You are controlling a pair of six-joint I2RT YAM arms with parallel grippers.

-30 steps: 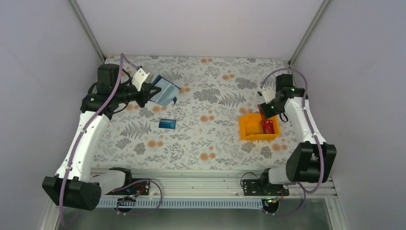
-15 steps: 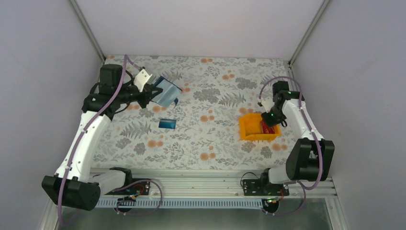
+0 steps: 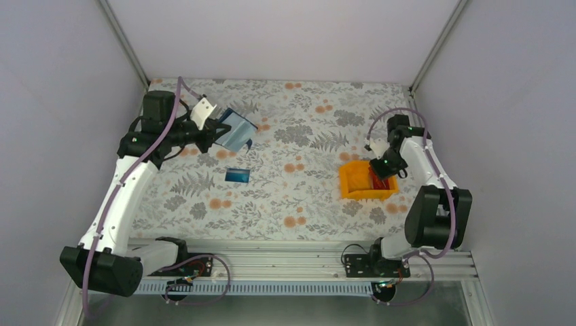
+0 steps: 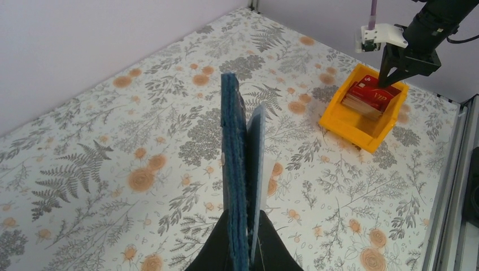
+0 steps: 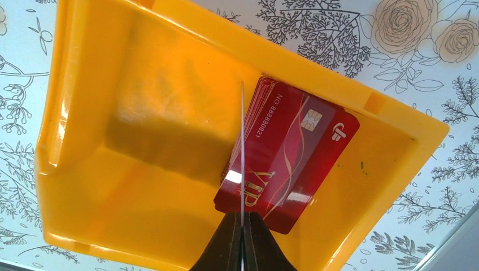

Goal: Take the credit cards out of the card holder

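Note:
My left gripper (image 3: 216, 131) is shut on the card holder (image 3: 234, 130), a dark blue wallet held up above the far left of the table. In the left wrist view the card holder (image 4: 234, 169) stands edge-on between the fingers of the left gripper (image 4: 243, 248), its lighter flap slightly apart. My right gripper (image 5: 242, 223) is shut on a thin credit card (image 5: 242, 141), seen edge-on, above the orange bin (image 5: 141, 113). A stack of red credit cards (image 5: 294, 152) lies inside that bin. One blue card (image 3: 238, 175) lies flat on the table.
The orange bin (image 3: 353, 183) stands at the right of the flowered table cloth, under my right gripper (image 3: 378, 166). Grey walls close the table at the back and both sides. A metal rail runs along the near edge.
My right gripper has turned and come down closer over the orange bin with the card in it. The left arm and the card holder have barely shifted.

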